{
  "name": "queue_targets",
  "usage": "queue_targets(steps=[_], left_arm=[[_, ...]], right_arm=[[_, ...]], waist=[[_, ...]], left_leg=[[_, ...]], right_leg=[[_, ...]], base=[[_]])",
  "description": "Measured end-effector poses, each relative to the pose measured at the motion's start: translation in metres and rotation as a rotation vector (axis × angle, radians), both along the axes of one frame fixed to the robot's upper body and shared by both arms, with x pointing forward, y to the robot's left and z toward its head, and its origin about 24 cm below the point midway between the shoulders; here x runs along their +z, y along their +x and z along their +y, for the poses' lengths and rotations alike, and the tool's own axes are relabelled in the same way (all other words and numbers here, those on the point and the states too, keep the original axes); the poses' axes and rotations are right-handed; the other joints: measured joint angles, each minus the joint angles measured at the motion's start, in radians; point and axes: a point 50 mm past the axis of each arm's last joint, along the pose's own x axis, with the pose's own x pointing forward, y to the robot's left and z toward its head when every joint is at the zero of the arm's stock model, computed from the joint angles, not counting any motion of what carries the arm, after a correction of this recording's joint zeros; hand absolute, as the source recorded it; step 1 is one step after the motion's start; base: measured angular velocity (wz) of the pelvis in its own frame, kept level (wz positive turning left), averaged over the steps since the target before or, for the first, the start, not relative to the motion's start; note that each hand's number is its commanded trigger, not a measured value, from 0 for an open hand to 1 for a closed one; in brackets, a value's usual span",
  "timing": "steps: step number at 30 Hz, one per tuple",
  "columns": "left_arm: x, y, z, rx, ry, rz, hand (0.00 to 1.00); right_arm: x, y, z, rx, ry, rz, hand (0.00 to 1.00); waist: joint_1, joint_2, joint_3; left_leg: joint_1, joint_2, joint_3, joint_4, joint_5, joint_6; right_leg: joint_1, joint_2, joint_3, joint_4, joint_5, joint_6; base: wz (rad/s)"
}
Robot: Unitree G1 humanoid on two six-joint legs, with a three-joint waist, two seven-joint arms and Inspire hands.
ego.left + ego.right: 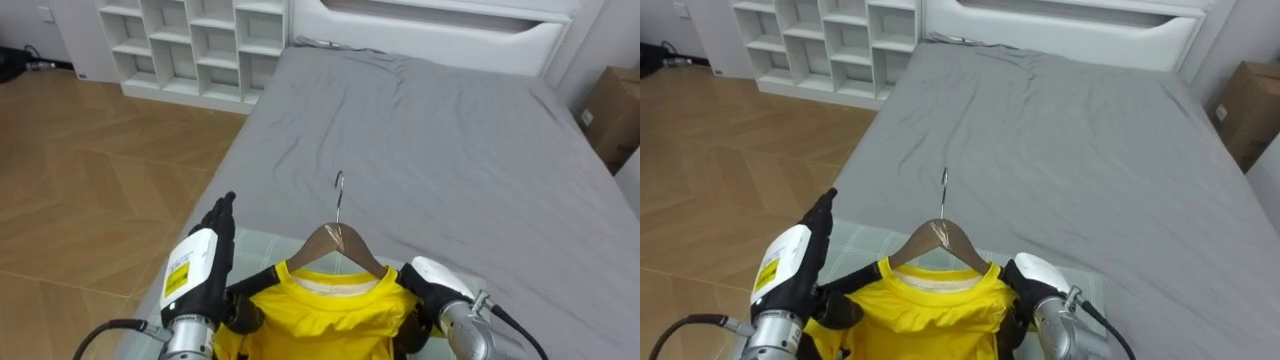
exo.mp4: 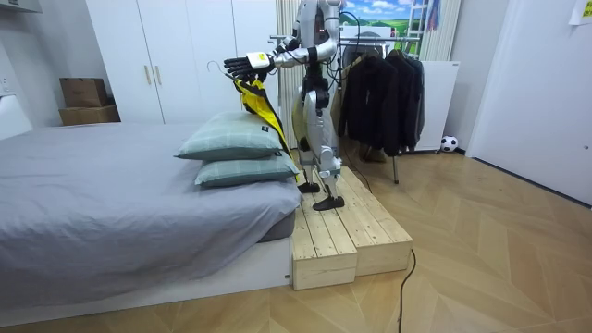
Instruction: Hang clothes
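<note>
Left hand (image 1: 200,268) is flat and stretched out, fingers pointing forward, with the shirt (image 1: 320,312) propped on its thumb side. The right hand (image 1: 432,281) is tucked against the other shoulder (can't tell whether it's actually gripping, the cloth hides that). So the yellow shirt sits between both hands on its hanger (image 1: 340,246). The hanger's long axis runs left to right across the robot's chest, and the hook aims away from it over the bed (image 1: 450,150). The catch is that the rack (image 2: 388,39) is behind the robot's back, so neither hand is really nearer. My guess is it has to turn around on the platform (image 2: 344,222) first, then lead with the hook.
</note>
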Motion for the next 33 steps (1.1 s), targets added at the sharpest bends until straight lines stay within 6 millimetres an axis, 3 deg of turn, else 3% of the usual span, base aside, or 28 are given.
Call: queue_targets(steps=[12, 17, 27, 33], left_arm=[[-0.002, 0.000, 0.006, 0.011, -0.029, 0.022, 0.00], [0.000, 0.001, 0.012, 0.023, -0.029, 0.014, 0.00], [-0.002, -0.001, 0.026, 0.035, -0.058, 0.038, 0.00], [-0.014, -0.009, 0.039, 0.076, -0.059, 0.078, 0.00]], right_arm=[[0.003, 0.002, -0.006, -0.083, 0.105, -0.001, 1.00], [0.007, 0.004, -0.032, -0.215, 0.200, -0.008, 1.00], [0.013, 0.004, -0.064, -0.365, 0.291, -0.046, 1.00], [0.008, -0.009, -0.091, -0.455, 0.271, -0.062, 1.00]], waist=[[-0.024, 0.005, -0.0088], [-0.025, 0.012, -0.0099], [-0.049, 0.014, -0.0092], [-0.048, 0.017, -0.0100]], left_leg=[[0.015, 0.000, 0.000, 0.001, 0.000, 0.000], [0.021, -0.002, -0.001, 0.000, 0.000, 0.000], [0.024, -0.002, 0.001, -0.001, 0.000, 0.000], [0.033, -0.002, 0.001, -0.001, 0.000, 0.000]], right_leg=[[0.020, -0.001, -0.006, -0.002, 0.000, 0.000], [0.025, -0.009, -0.009, -0.003, -0.001, 0.002], [0.030, -0.010, -0.015, -0.002, -0.002, 0.003], [0.040, -0.011, -0.014, -0.003, -0.008, 0.006]], base=[[0.01], [0.02], [0.02], [0.00]])
